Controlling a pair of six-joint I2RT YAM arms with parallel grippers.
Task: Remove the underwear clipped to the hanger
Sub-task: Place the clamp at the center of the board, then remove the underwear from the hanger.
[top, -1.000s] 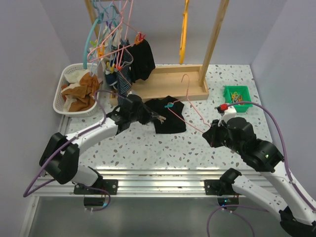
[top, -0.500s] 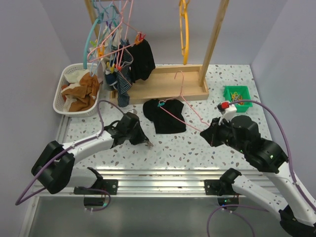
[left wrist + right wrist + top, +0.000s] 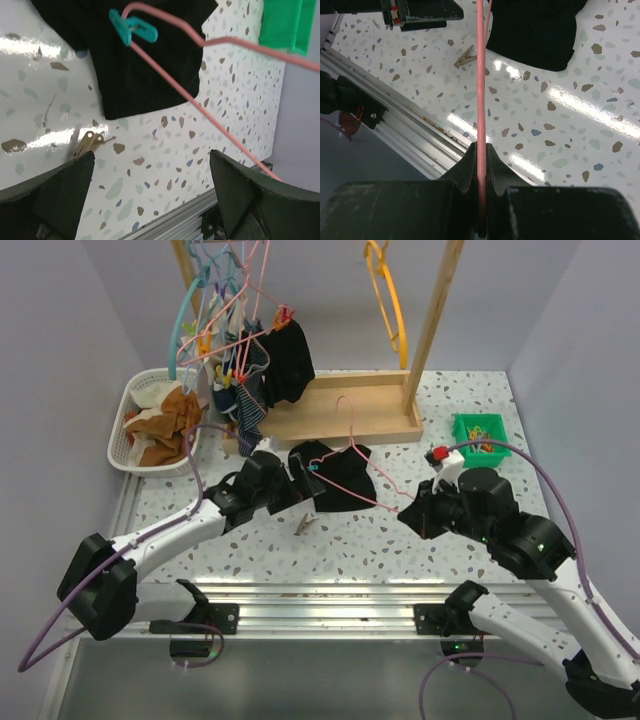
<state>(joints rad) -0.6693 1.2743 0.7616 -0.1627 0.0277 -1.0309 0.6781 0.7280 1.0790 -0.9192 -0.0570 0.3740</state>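
One teal clip (image 3: 132, 30) sat on the pink hanger (image 3: 481, 75), above the black underwear lying on the table, just ahead of my nearer, spread left gripper (image 3: 150, 182), while my right gripper (image 3: 481, 150) pinched the wire.

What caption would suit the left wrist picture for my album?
Open left hand facing a pink hanger with a teal clip, above black underwear lying on the table.
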